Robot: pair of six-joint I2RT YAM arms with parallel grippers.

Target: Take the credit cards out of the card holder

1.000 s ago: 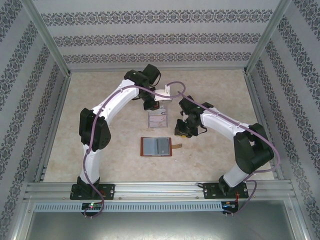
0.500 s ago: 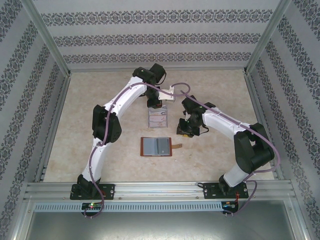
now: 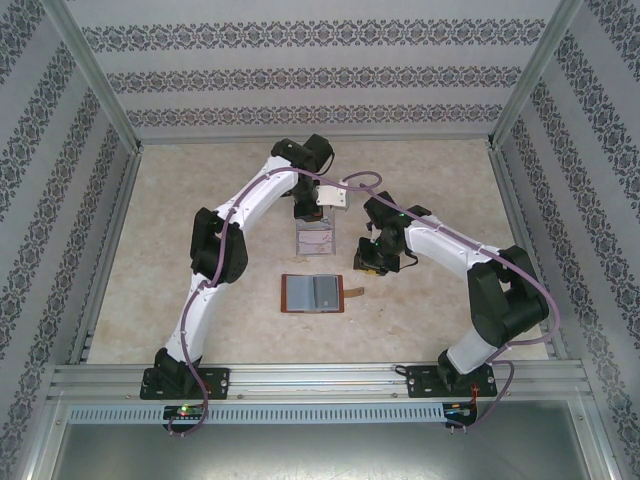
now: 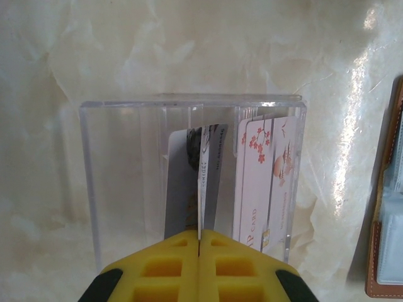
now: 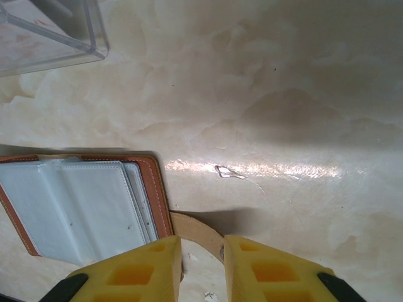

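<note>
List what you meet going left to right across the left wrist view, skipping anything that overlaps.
clear rack's left wall → pinched card in the left gripper → flower-printed card → card holder

Card holder is laid open lower left on the counter, tan snap tab seen between the parted yellow fingers, clear rack corner tucked upper left.
</note>
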